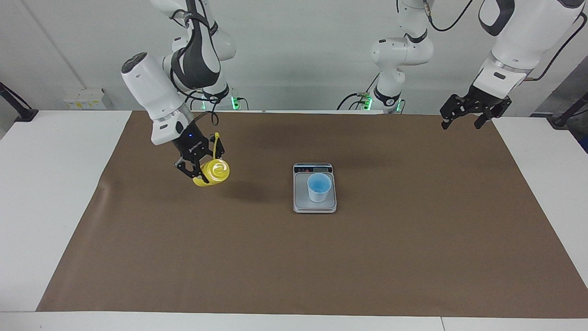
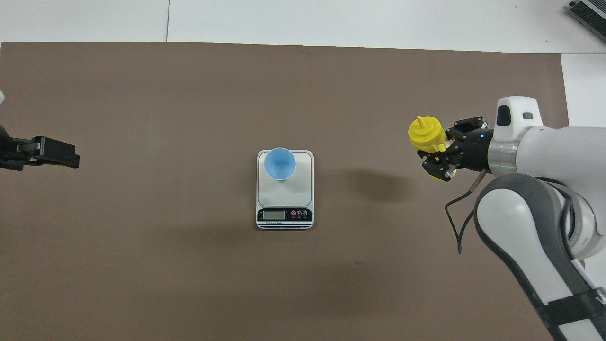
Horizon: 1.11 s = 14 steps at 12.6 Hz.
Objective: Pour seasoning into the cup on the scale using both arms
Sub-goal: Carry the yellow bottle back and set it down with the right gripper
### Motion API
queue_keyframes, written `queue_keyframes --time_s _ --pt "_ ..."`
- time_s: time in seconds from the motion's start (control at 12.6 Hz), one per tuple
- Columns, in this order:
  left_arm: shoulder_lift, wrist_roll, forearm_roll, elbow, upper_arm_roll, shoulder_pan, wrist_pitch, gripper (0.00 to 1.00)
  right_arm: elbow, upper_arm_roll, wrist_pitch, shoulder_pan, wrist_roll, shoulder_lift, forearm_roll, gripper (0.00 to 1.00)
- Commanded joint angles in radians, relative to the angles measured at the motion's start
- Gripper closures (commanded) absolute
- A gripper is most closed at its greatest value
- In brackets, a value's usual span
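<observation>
The seasoning [image 1: 212,172], a yellow squeeze bottle, hangs above the brown mat, off toward the right arm's end of the table from the scale. My right gripper [image 1: 202,168] is shut on its body. In the overhead view the seasoning [image 2: 426,135] shows its cone nozzle pointing up, with the right gripper [image 2: 442,150] clamped around it below the shoulder. Its cap strap [image 1: 216,143] sticks upward. The light-blue cup [image 1: 319,187] [image 2: 280,163] stands upright on the silver scale [image 1: 314,206] [image 2: 285,192], on the half farther from the robots. My left gripper [image 1: 464,120] [image 2: 66,157] waits open, raised over the mat's edge at the left arm's end.
The brown mat [image 1: 294,257] covers most of the white table [image 1: 50,193]. The scale's display strip [image 2: 284,215] faces the robots. A grey device [image 2: 589,12] lies at the table corner farthest from the robots, at the right arm's end.
</observation>
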Motion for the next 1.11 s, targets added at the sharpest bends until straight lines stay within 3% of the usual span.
queue_keyframes --time_s 0.0,0.55,0.87,1.03 --pt "-0.028 -0.008 -0.002 -0.031 -0.01 0.019 0.008 0.0 -0.084 0.012 0.02 -0.059 -0.162 -0.056 0.129 1.0" --pt "-0.028 -0.008 -0.002 -0.031 -0.01 0.019 0.008 0.0 -0.193 0.012 0.018 -0.21 -0.734 -0.021 0.609 1.0" --pt "-0.028 -0.008 -0.002 -0.031 -0.01 0.019 0.008 0.0 -0.255 0.012 -0.014 -0.264 -0.947 -0.011 0.804 1.0" --pt "-0.028 -0.008 -0.002 -0.031 -0.01 0.019 0.008 0.0 -0.267 0.012 -0.042 -0.291 -0.982 -0.008 0.822 1.0"
